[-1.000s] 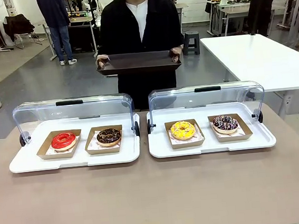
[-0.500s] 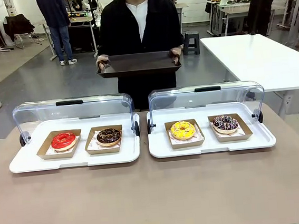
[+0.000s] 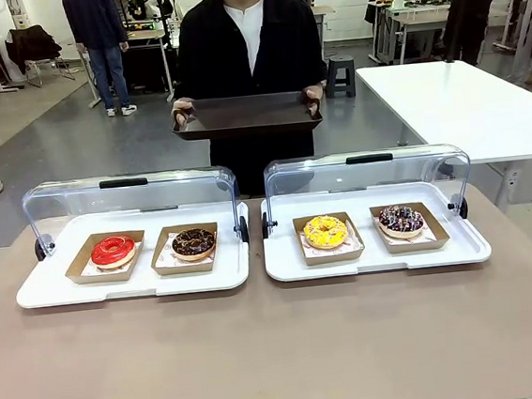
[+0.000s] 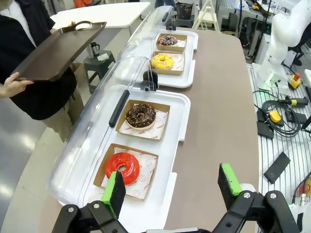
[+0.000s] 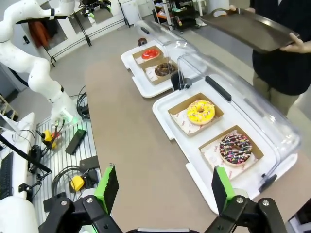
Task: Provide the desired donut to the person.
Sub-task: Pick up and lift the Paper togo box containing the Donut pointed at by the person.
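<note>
Both claws spread wide, nothing held.
My left claw (image 4: 172, 183) hangs near the red donut (image 4: 122, 167) and chocolate donut (image 4: 141, 115); my right claw (image 5: 165, 185) hangs near the yellow donut (image 5: 200, 111) and sprinkled donut (image 5: 235, 148). All four lie on white trays (image 3: 133, 286). Beyond, the person (image 3: 233, 52) holds a dark tray (image 3: 247, 115).
</note>
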{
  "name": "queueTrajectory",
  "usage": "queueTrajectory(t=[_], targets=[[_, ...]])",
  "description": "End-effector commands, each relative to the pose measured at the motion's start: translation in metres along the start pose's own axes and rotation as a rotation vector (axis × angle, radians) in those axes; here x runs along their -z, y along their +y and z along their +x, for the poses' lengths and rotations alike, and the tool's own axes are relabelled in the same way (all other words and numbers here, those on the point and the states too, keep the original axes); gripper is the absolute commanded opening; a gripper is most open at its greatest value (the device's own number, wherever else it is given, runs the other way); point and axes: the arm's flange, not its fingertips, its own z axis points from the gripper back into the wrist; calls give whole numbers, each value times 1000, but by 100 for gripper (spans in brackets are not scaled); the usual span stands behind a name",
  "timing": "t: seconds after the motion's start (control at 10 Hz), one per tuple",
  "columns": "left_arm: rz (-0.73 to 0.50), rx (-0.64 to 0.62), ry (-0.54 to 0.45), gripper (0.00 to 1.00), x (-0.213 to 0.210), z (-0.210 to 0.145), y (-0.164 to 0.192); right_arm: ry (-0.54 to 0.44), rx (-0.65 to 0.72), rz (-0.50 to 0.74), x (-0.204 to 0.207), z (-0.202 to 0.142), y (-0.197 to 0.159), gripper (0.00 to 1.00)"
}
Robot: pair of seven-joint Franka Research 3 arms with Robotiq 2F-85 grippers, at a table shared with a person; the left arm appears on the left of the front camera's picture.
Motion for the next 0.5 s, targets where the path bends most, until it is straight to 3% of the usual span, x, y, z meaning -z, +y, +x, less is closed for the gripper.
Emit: queueTrajectory(t=[0.0, 0.4], targets=[[6, 26, -18, 100, 0, 1, -2, -14, -18, 0, 2, 3, -4, 100], [0, 0, 0, 100, 0, 0, 0, 0, 0, 0, 0, 0, 0, 100]])
